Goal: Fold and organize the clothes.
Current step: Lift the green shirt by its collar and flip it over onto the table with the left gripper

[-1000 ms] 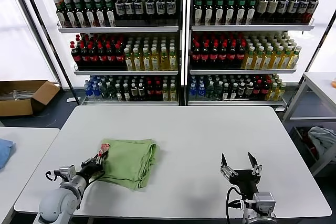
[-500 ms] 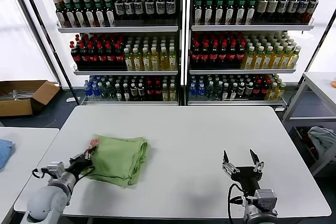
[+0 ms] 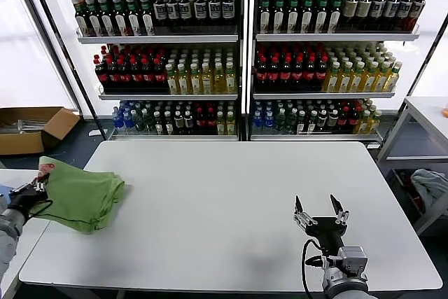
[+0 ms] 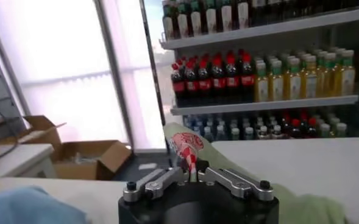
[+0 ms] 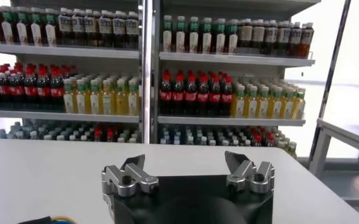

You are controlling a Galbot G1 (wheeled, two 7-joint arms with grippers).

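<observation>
The folded light green polo shirt lies at the far left edge of the white table, its red-and-white print at the corner by my left gripper. My left gripper is shut on that printed edge, beyond the table's left side. In the left wrist view the fingers pinch the red-and-white printed fabric, with green cloth trailing behind. My right gripper is open and empty above the table's front right; the right wrist view shows it with jaws wide apart.
A second white table stands at the left with a blue cloth on it. Bottle shelves fill the back. A cardboard box sits on the floor at far left. A side rack with cloth is at the right.
My left gripper has dragged the green shirt leftward from the table's left-middle to its left edge. The right arm has barely moved.
</observation>
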